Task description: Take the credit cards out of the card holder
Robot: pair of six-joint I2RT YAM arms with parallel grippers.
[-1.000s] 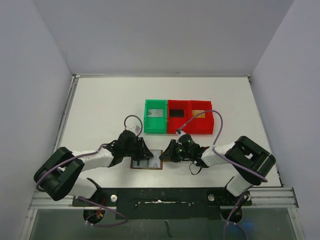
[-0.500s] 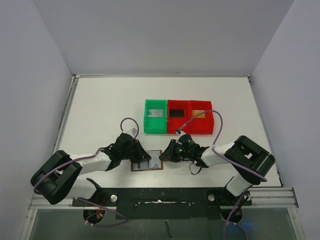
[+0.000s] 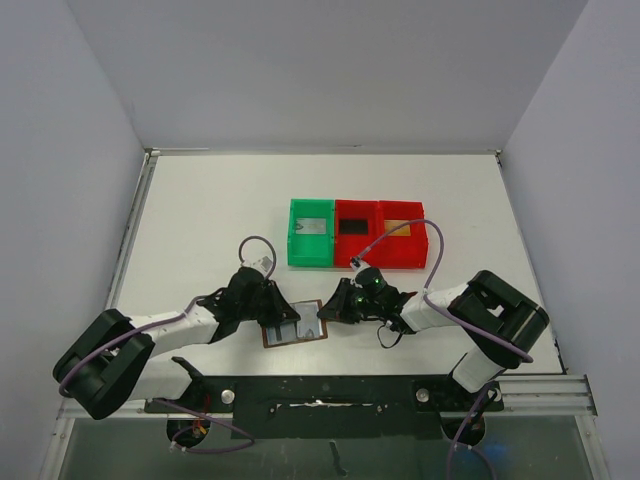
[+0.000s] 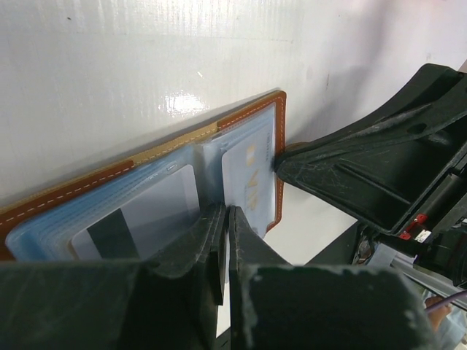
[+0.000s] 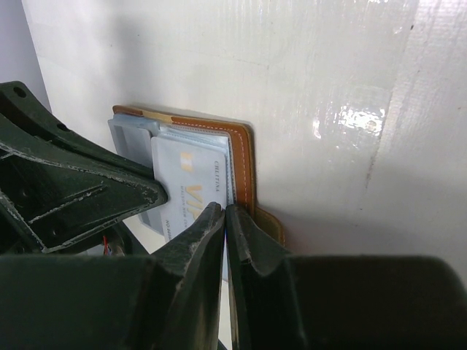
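The brown card holder (image 3: pixel 308 337) lies open near the front edge, between my two grippers. In the left wrist view its clear sleeves hold a pale grey card (image 4: pixel 249 175) with gold lettering and a grey card with a black stripe (image 4: pixel 139 219). My left gripper (image 4: pixel 226 213) is shut, and its tips seem pinched on the pale card's left edge. My right gripper (image 5: pixel 225 210) is shut on the card holder's brown right edge (image 5: pixel 242 164), beside the same pale card (image 5: pixel 186 182). From above, the left gripper (image 3: pixel 283 318) and right gripper (image 3: pixel 322 313) nearly meet over the holder.
Behind the holder stands a row of small trays. The green tray (image 3: pixel 296 245) holds a grey rectangle, the middle red tray (image 3: pixel 356 245) a black one, and the right red tray (image 3: pixel 402 250) a golden one. A black rail (image 3: pixel 320 385) runs along the near edge.
My left gripper has gone from open to shut at the holder's sleeves. The left arm has drawn back towards the near left, and the holder has turned slightly. The right gripper has stayed put.
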